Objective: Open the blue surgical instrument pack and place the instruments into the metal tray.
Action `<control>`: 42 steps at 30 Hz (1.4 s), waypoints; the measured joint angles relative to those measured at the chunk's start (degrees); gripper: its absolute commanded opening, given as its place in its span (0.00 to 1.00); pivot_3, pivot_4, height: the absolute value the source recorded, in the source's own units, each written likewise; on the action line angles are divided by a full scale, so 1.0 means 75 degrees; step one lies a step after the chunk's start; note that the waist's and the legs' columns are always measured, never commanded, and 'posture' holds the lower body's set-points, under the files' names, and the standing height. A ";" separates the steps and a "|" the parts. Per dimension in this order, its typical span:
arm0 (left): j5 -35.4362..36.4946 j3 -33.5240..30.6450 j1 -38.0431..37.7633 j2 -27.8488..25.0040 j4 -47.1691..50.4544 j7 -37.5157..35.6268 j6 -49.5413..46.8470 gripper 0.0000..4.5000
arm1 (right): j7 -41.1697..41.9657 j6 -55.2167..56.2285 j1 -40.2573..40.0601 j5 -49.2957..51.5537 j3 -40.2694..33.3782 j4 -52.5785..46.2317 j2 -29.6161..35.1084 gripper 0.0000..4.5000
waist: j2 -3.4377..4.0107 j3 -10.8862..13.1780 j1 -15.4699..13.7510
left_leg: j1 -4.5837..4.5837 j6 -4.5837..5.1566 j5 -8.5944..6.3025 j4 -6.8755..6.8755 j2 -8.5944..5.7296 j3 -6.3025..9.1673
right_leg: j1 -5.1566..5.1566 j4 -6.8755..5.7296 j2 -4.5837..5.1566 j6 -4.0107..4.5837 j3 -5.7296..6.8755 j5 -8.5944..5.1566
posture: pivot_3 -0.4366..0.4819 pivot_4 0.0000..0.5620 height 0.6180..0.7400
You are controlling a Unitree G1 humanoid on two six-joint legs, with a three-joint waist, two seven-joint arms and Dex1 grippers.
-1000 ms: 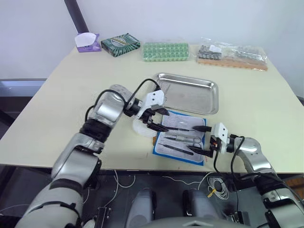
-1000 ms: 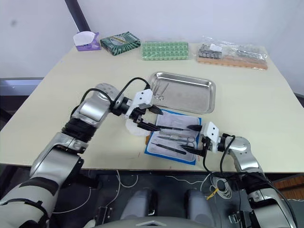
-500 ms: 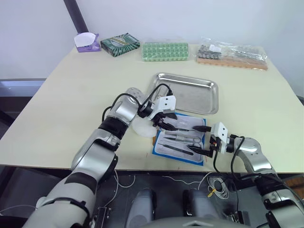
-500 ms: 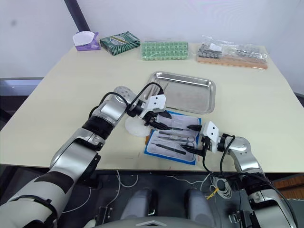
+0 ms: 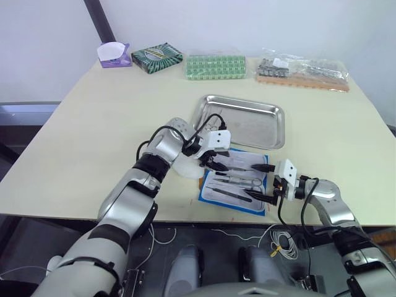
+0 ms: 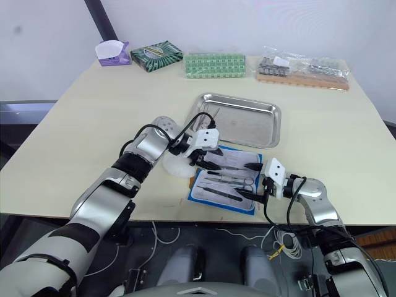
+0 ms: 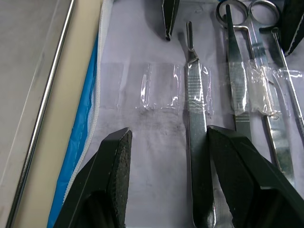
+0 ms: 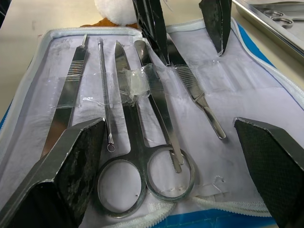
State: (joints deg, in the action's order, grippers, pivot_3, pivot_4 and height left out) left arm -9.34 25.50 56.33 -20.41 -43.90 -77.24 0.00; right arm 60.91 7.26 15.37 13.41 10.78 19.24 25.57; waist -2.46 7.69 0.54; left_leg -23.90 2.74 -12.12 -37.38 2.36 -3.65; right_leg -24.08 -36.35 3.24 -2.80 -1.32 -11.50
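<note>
Pack (image 5: 235, 180) lay open at the tabletop's near edge, most instruments (image 8: 142, 118) inside, one pair of scissors in tray (image 5: 272, 127); left hand (image 5: 218, 164) and right hand (image 5: 263, 182) both released, holding nothing.

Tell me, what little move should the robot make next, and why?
Probably lower the open left gripper and close on the scalpel handle between its fingers. The pack lies open, several tools remain under clear straps, and the tray waits beside it.

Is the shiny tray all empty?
No, the metal tray already has ring-handled scissors lying in it, seen in the right wrist view.
</note>
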 measured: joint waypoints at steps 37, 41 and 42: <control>-0.0079 0.0103 -0.0027 -0.0259 0.0817 -0.0664 -0.0417 0.61 | -0.0043 -0.0095 0.0015 0.0000 0.0038 -0.0045 0.0029 1.00 | 0.0013 0.0006 0.0003 | 0.0001 -0.0030 -0.0017 0.0006 0.0009 0.0015 | 0.0014 0.0023 0.0127 -0.0020 0.0207 -0.0011 | 0.48 0.27 1.00; 0.0215 -0.0051 0.0085 -0.0307 0.0813 -0.1007 -0.0621 0.61 | -0.0051 -0.0099 0.0015 0.0000 0.0043 -0.0051 0.0029 1.00 | 0.0015 0.0007 0.0002 | 0.0000 -0.0030 -0.0018 0.0008 0.0013 0.0016 | 0.0015 0.0028 0.0135 -0.0020 0.0223 -0.0011 | 0.48 0.27 1.00; 0.0224 -0.0051 0.0159 -0.0320 0.0793 -0.1025 -0.0598 0.61 | -0.0051 -0.0100 0.0015 0.0000 0.0045 -0.0051 0.0029 1.00 | 0.0015 0.0007 0.0002 | 0.0000 -0.0030 -0.0018 0.0008 0.0014 0.0016 | 0.0015 0.0029 0.0136 -0.0020 0.0224 -0.0011 | 0.48 0.27 1.00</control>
State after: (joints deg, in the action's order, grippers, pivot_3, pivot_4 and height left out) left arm -7.66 25.12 57.53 -22.81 -37.95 -84.93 -4.48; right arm 60.53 6.51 15.48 13.41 11.11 18.85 25.78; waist -2.35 7.74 0.56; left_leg -23.90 2.51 -12.25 -37.32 2.47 -3.53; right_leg -23.97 -36.13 4.26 -2.95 0.36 -11.58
